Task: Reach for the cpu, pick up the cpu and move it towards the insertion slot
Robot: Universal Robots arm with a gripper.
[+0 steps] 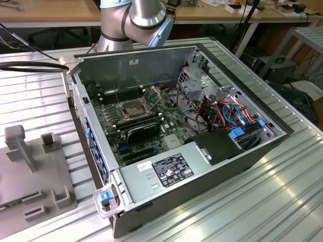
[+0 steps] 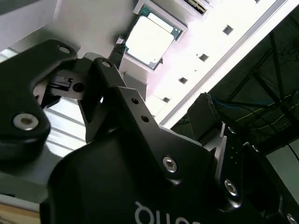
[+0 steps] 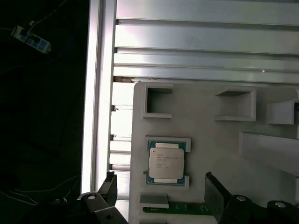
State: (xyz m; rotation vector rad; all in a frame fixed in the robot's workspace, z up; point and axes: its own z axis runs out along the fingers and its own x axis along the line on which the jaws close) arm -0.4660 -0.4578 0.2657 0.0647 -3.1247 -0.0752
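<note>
Cpu is being cradled flat in a recess of the grey holder, untouched; the fingers are being held wide apart, clear of it; the insertion slot is being housed inside the computer case.

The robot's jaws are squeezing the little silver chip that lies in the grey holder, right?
Not quite. In the first wrist view the jaws stand wide open and are not touching the cpu; nothing is gripped. The rest is right: the cpu lies flat in its pocket in the grey holder.
</note>
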